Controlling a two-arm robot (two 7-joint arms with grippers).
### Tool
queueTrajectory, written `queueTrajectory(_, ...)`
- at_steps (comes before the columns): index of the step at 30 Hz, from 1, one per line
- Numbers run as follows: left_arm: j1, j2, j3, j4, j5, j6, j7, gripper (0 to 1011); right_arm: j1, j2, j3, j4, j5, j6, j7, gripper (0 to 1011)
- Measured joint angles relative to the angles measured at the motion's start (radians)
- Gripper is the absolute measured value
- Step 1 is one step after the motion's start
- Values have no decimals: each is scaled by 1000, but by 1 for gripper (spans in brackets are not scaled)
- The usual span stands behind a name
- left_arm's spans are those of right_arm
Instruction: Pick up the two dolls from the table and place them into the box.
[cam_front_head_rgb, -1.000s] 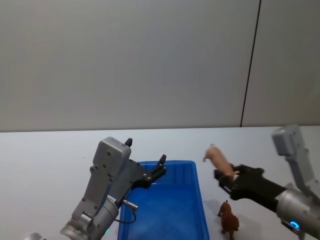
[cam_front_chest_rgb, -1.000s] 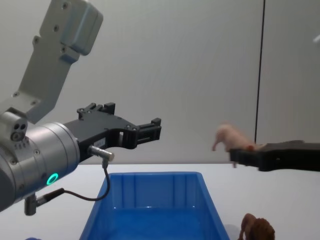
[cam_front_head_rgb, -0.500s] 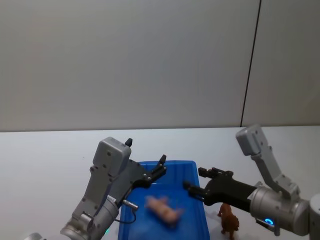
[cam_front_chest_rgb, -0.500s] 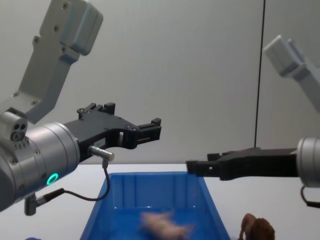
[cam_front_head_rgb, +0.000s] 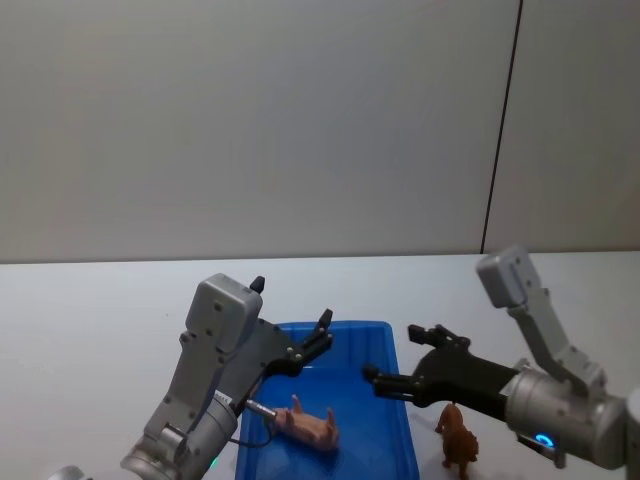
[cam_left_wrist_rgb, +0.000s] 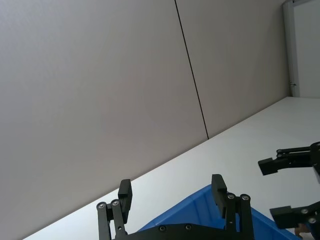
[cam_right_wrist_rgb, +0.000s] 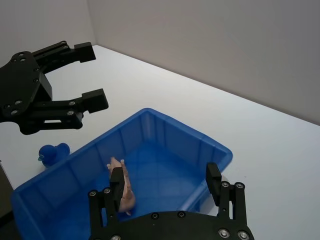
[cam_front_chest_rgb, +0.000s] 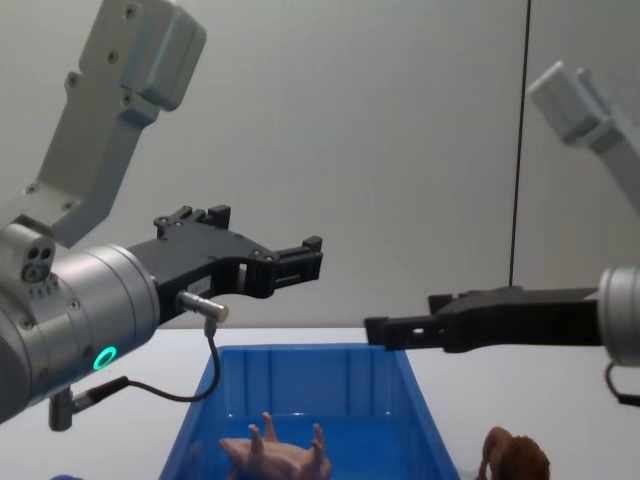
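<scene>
Pig (cam_front_head_rgb: 310, 428) is down: a second ago it was up in the right gripper (cam_front_head_rgb: 390, 352), half a second ago it was a blur in mid-fall. Now it lies at rest on the floor of the box (cam_front_head_rgb: 403, 420), lower centre of the head view. Chest view shows it on its back, legs up (cam_front_chest_rgb: 275, 460).

Right gripper: empty, fingers spread wide. It hangs over the box's right rim, right of centre in the head view. Its wrist view looks between the fingers and down onto the pig.

Left gripper (cam_front_head_rgb: 322, 335): also spread and empty, unmoved. It is parked above the box's far left corner, left of centre in the chest view (cam_front_chest_rgb: 312, 256).

Lion (cam_front_head_rgb: 458, 440): stands upright on the table (cam_front_head_rgb: 100, 310), lower right of the head view, just beside the box's right wall and below the right gripper. Not yet picked.

Handling, my judgement:
- Small moulded plastic, so light and stiff. It should not crush, and a modest squeeze ought to hold it.
- Smooth flanks may slip, though the shaggy mane should give some bite.
- Legs and tail are thin, poor places to pinch.
- Best hold: come from above, fingers across the trunk just behind the mane.
- Being light, it may tip if one finger touches first, so I'd centre before closing.
</scene>
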Motion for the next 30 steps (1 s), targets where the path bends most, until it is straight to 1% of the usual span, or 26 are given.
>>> queueTrajectory(3,0,0,0,0,0,0,0,1001,-13,12,6,-16,9,-4,-10,1001)
queueTrajectory(6,0,0,0,0,0,0,0,1001,-39,33,17,-46,26,-10,-31,1001)
queueTrajectory(7,0,0,0,0,0,0,0,1001,-39,33,17,-46,26,-10,-31,1001)
queueTrajectory(8,0,0,0,0,0,0,0,1001,-53,43,21,-59,33,-12,-40,1001)
queueTrajectory(10,0,0,0,0,0,0,0,1001,-66,52,25,-72,40,-14,-50,1001)
queueTrajectory(12,0,0,0,0,0,0,0,1001,-92,71,32,-97,54,-16,-69,1001)
queueTrajectory(13,0,0,0,0,0,0,0,1001,-92,71,32,-97,54,-16,-69,1001)
queueTrajectory(15,0,0,0,0,0,0,0,1001,-118,88,38,-119,66,-16,-87,1001)
queueTrajectory(18,0,0,0,0,0,0,0,1001,-137,99,41,-133,74,-16,-99,1001)
queueTrajectory(21,0,0,0,0,0,0,0,1001,-169,118,45,-157,84,-12,-118,1001)
queueTrajectory(30,0,0,0,0,0,0,0,1001,-216,141,44,-180,90,2,-150,1001)
